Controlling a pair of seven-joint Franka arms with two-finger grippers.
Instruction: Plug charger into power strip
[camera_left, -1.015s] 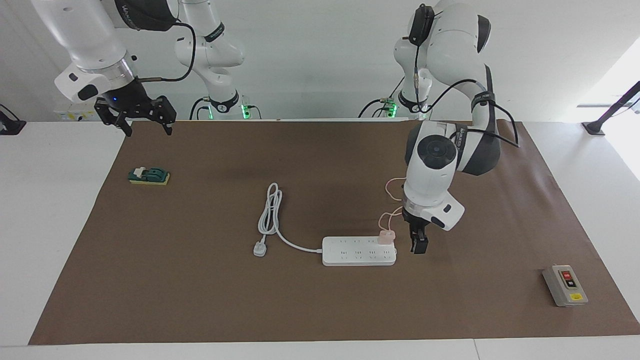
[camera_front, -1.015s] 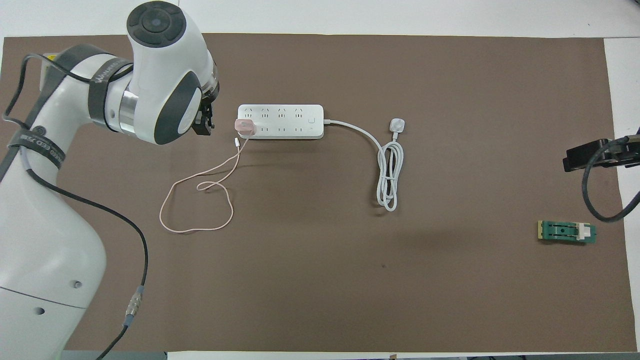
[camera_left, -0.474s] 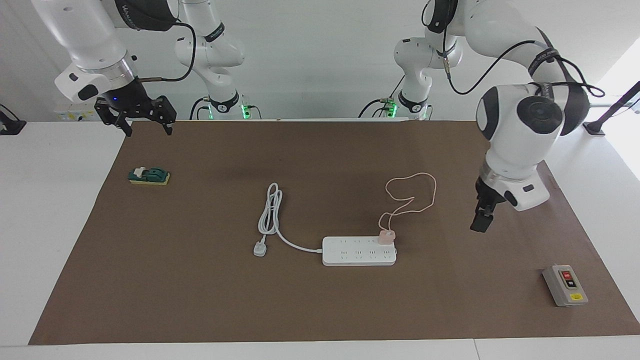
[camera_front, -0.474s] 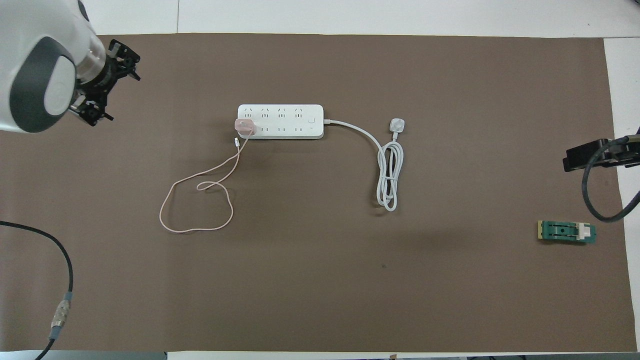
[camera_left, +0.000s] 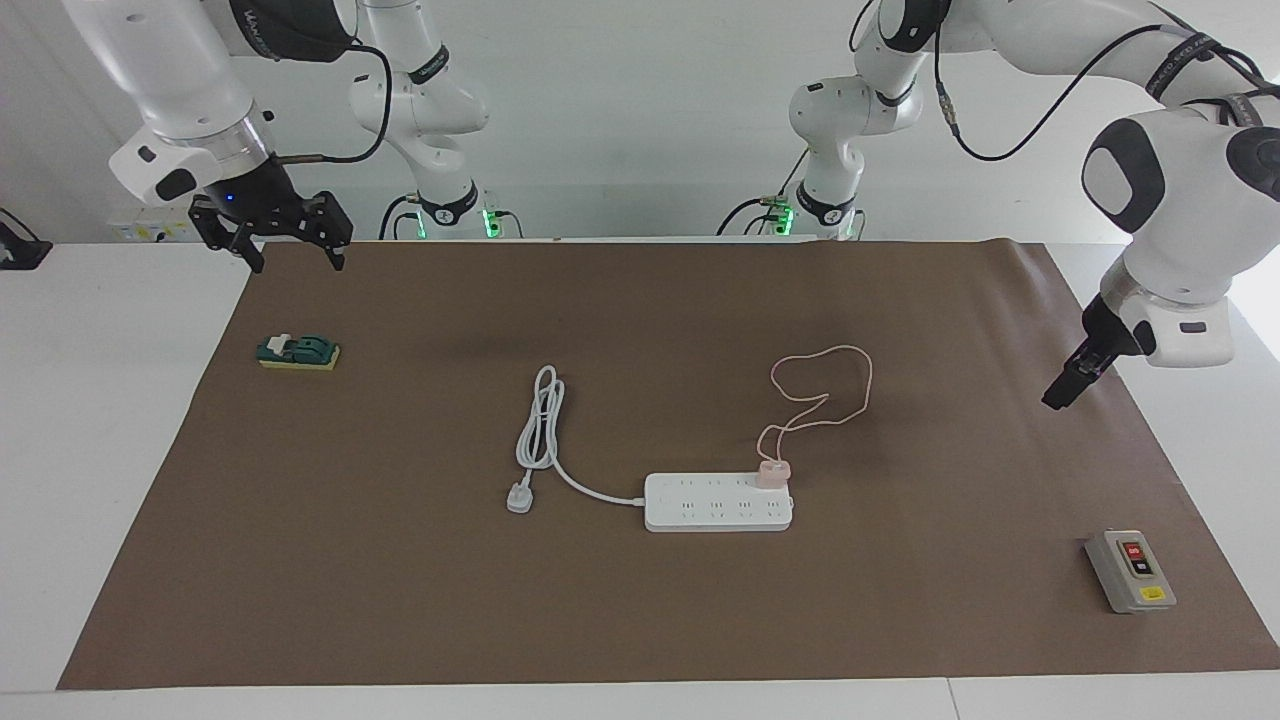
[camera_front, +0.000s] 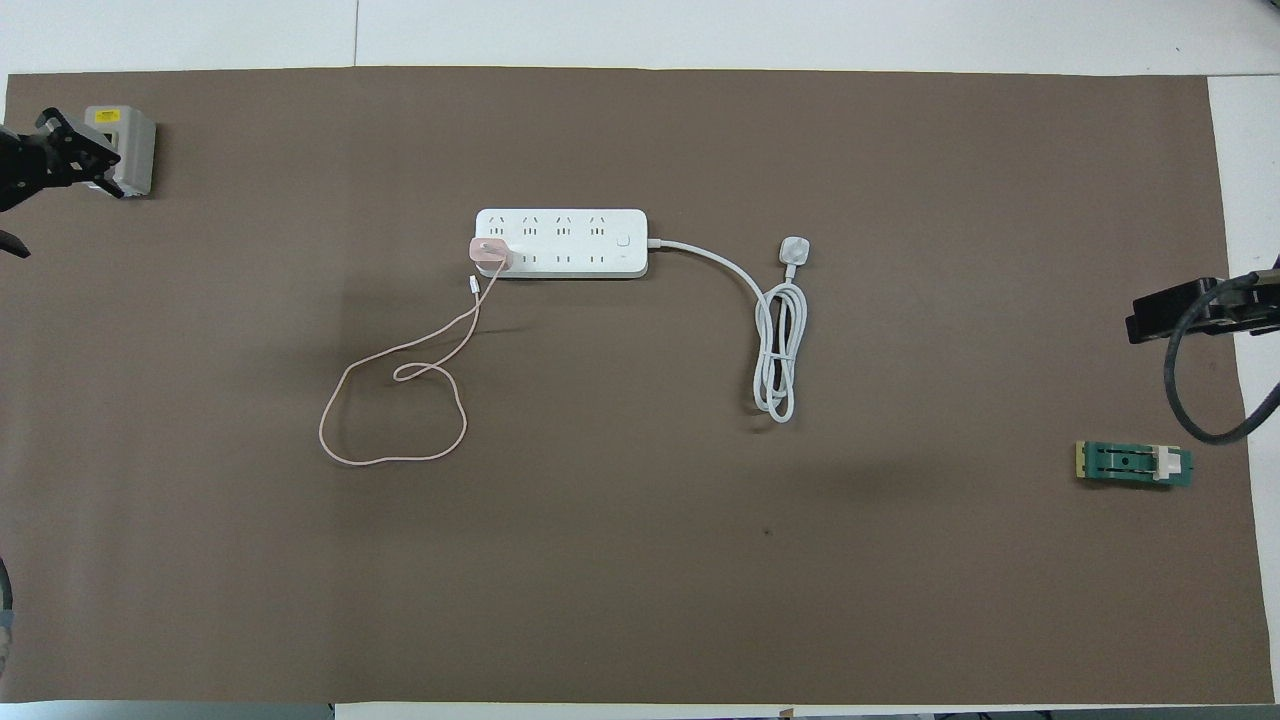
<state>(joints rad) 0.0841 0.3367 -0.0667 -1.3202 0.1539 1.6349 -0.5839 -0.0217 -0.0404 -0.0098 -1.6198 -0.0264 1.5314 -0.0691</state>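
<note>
The white power strip (camera_left: 700, 503) (camera_front: 575, 230) lies flat in the middle of the brown mat. The small pink charger (camera_left: 773, 472) (camera_front: 490, 254) sits upright in a socket at the strip's end toward the left arm. Its thin pink cable (camera_left: 822, 352) (camera_front: 395, 458) loops on the mat nearer to the robots. My left gripper (camera_left: 1062, 385) hangs open and holds nothing, over the mat's edge at the left arm's end, well clear of the strip. My right gripper (camera_left: 298, 262) waits open above the mat's edge at the right arm's end.
The strip's thick white cord (camera_left: 540, 420) coils toward the right arm's end and finishes in a white three-pin plug (camera_left: 519, 498). A grey box with a red button (camera_left: 1130, 570) (camera_front: 120, 148) stands near the left gripper. A green block (camera_left: 298, 352) lies below the right gripper.
My left arm has drawn back from beside the charger end of the strip, rising toward its own end of the table. The charger stays in the strip. The right arm is still.
</note>
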